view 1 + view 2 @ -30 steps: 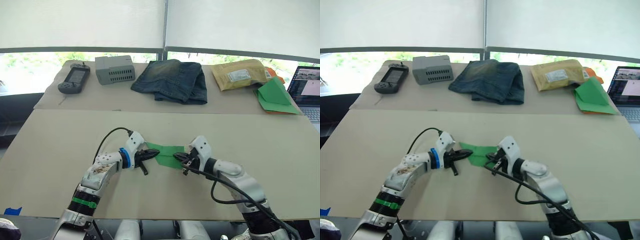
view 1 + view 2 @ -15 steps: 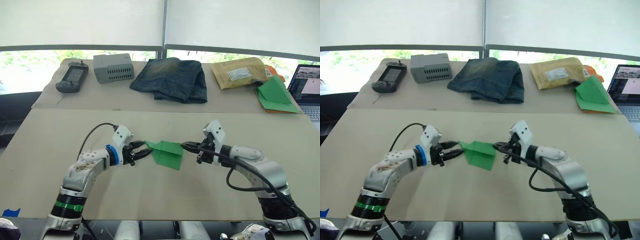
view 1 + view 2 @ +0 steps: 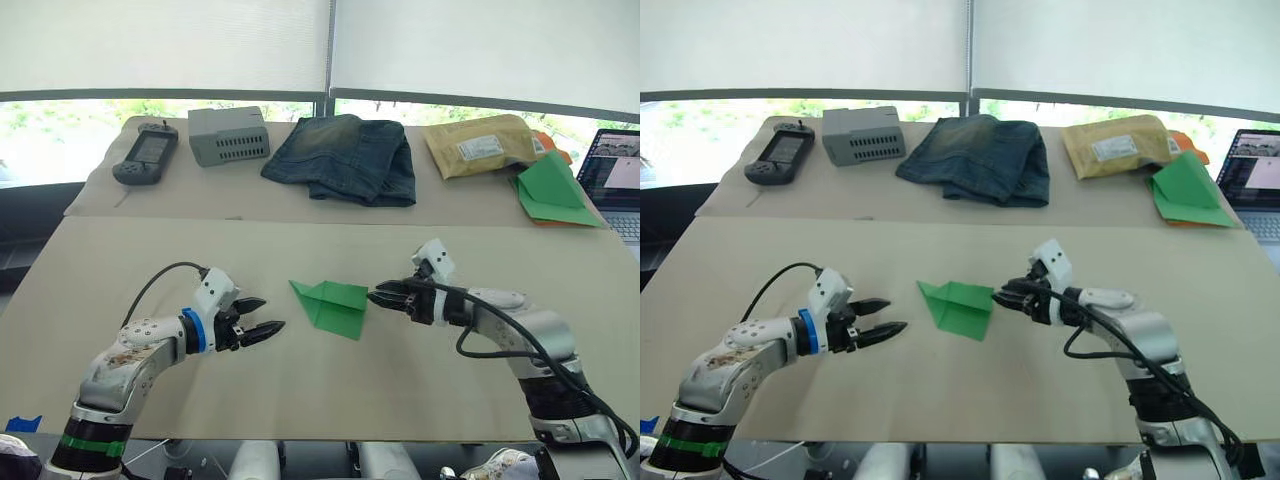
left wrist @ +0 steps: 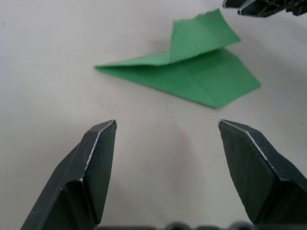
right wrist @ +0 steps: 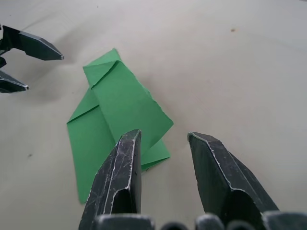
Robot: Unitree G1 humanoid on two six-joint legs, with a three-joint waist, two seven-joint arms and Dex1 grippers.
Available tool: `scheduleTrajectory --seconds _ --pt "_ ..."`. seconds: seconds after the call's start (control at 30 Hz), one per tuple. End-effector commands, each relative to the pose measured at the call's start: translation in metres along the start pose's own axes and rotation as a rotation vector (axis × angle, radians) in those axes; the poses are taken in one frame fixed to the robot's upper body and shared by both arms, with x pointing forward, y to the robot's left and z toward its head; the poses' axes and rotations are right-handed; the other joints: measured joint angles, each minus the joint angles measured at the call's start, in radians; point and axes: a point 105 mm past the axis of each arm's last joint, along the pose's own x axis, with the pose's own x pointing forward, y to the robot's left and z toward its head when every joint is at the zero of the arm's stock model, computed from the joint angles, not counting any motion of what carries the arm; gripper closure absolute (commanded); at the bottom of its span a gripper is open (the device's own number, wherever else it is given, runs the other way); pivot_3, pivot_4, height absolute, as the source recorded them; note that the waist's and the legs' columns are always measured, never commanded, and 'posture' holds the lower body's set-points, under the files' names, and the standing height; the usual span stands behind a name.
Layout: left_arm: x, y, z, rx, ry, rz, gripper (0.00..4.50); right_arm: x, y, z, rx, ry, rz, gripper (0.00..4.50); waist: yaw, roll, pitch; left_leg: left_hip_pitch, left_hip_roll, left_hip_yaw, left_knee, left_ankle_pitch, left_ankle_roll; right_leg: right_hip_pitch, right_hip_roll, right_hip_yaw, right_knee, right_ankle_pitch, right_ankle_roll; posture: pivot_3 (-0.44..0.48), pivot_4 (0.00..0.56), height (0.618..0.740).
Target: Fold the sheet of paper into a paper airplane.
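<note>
The sheet of paper, folded into a small bright green paper airplane (image 3: pixel 330 303), lies flat mid-table with one flap raised (image 4: pixel 192 67). My left gripper (image 3: pixel 268 315) hovers a short way to its left, fingers (image 4: pixel 103 143) wide open and empty, pointing at the pointed end. My right gripper (image 3: pixel 374 296) sits just off the wide right end, open with nothing between its fingers (image 5: pixel 127 158); that end of the paper lies right beside one fingertip (image 5: pixel 115 120).
Along the back of the table lie a handheld console (image 3: pixel 145 155), a grey box (image 3: pixel 229 135), folded jeans (image 3: pixel 345 160), a padded envelope (image 3: pixel 478 146), a bigger green triangular paper with orange edge (image 3: pixel 552 192) and a laptop (image 3: pixel 615 180).
Both grippers were shut at the paper's ends; both have opened and let go. The left arm has drawn back to the left, and the plane now lies on the table.
</note>
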Motion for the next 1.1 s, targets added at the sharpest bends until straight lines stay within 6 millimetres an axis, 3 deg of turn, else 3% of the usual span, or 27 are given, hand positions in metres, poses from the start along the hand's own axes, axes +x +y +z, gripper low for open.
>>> scheduleTrajectory --seconds 0.03,0.13,0.27,0.3,0.43,0.67,0.8,0.93,1.03,1.1 --pt "-0.003 0.002 0.007 0.055 -0.021 0.021 0.92 0.006 0.003 0.015 0.096 -0.074 0.082 2.64 -0.001 0.000 0.000 0.000 0.000 0.000 0.000 0.000 0.000 0.000 0.000 0.000 0.000 0.000 0.000 0.000 0.150 0.740" --pt "-0.002 0.005 0.007 0.057 -0.022 0.033 0.92 0.010 0.007 0.022 0.148 -0.097 0.144 2.64 -0.002 0.000 0.001 0.000 0.000 0.000 0.000 0.000 0.000 0.000 0.000 0.000 0.000 0.000 -0.001 0.000 0.150 0.740" --pt "0.000 0.014 -0.002 0.064 0.029 0.087 0.92 0.017 0.006 0.017 0.151 -0.053 0.162 2.64 -0.002 0.001 0.001 -0.001 0.000 0.000 0.000 0.000 0.000 0.000 0.000 0.000 0.000 0.000 -0.001 0.000 0.150 0.740" --pt "0.000 0.014 -0.002 0.060 0.027 0.087 0.92 0.017 0.006 0.016 0.156 -0.050 0.166 3.16 -0.002 0.001 0.001 0.000 0.000 0.000 0.000 0.000 0.000 0.000 0.000 0.000 0.000 0.000 -0.001 0.000 0.150 0.740" --pt "0.000 0.014 0.000 0.060 0.014 0.091 0.92 0.017 0.007 0.014 0.157 -0.041 0.190 4.48 -0.001 0.001 0.001 0.000 0.000 0.000 0.000 0.000 0.000 0.000 0.000 0.000 0.000 0.000 -0.001 0.000 0.150 0.740" --pt "0.001 0.017 0.002 0.055 -0.004 0.103 0.92 0.016 0.005 0.018 0.151 -0.058 0.195 4.48 -0.002 0.001 0.001 0.000 0.000 0.000 0.000 0.000 0.000 0.000 0.000 0.000 0.001 0.001 -0.001 0.000 0.150 0.740" --pt "0.002 0.017 0.002 0.057 -0.002 0.098 0.92 0.011 0.004 0.036 0.166 -0.127 0.196 4.48 -0.002 0.001 0.001 0.000 0.000 0.000 0.000 0.000 0.000 0.000 0.000 0.000 0.001 0.001 -0.001 0.000 0.150 0.740" --pt "0.004 0.017 0.003 0.059 -0.009 0.094 0.92 0.001 0.001 0.043 0.185 -0.139 0.182 3.26 -0.002 0.001 0.001 0.000 0.000 0.000 0.000 0.000 0.000 0.000 0.000 0.000 0.001 0.001 -0.001 0.000 0.150 0.740" --pt "0.005 0.016 0.005 0.066 -0.015 0.084 0.92 -0.006 -0.002 0.036 0.213 -0.106 0.137 2.28 0.000 0.001 0.001 0.000 0.000 0.000 0.000 0.000 0.000 0.000 0.000 0.000 0.001 0.001 -0.002 0.000 0.150 0.740" --pt "0.006 0.016 0.006 0.067 -0.016 0.078 0.92 -0.010 -0.003 0.028 0.277 -0.090 0.122 2.28 0.001 0.001 0.001 -0.001 0.000 0.000 0.000 0.000 0.000 0.000 0.000 0.000 0.000 0.003 -0.004 0.000 0.150 0.740"
